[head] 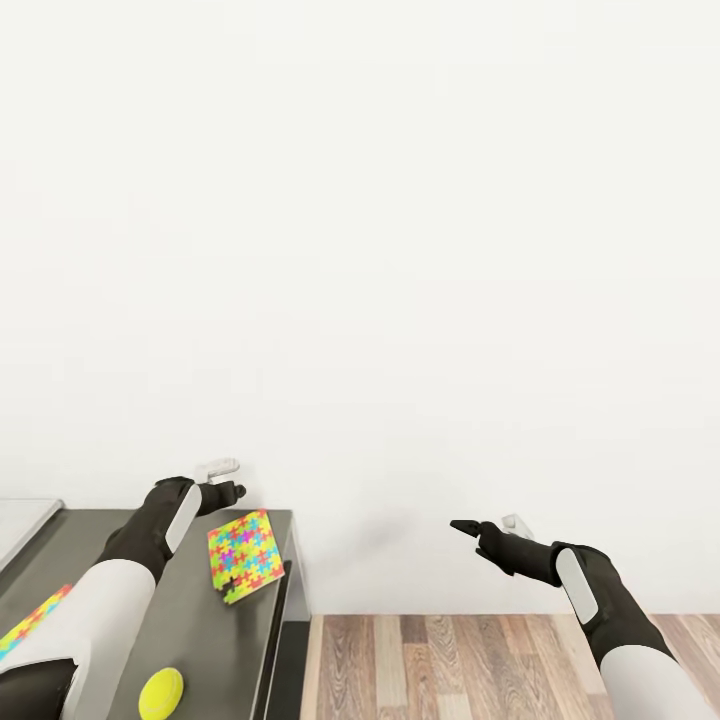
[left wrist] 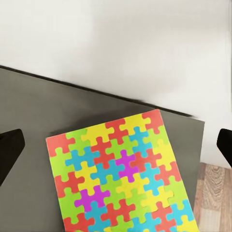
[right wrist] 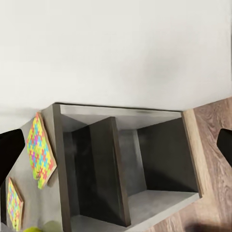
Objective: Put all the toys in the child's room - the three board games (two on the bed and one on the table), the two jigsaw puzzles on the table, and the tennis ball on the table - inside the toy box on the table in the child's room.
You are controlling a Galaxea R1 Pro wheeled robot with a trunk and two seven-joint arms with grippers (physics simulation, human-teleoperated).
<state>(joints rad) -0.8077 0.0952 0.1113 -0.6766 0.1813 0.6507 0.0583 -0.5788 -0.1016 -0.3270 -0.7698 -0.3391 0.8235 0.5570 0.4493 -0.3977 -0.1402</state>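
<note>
Tennis ball [head: 161, 693] in head view, table's open shelves [right wrist: 130, 164] in right wrist view

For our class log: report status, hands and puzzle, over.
Left hand open, above jigsaw puzzle on table. Right hand open, empty, over floor. Tennis ball near table's edge. Nothing blocking.

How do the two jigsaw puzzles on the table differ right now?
The near-corner jigsaw puzzle lies in full view by the table's far right corner, under the left gripper; the second jigsaw puzzle lies further left, closer to the robot, and is partly hidden behind the left arm. The tennis ball sits between them, nearer the robot. Both are flat sheets with the same bright mosaic.
</note>
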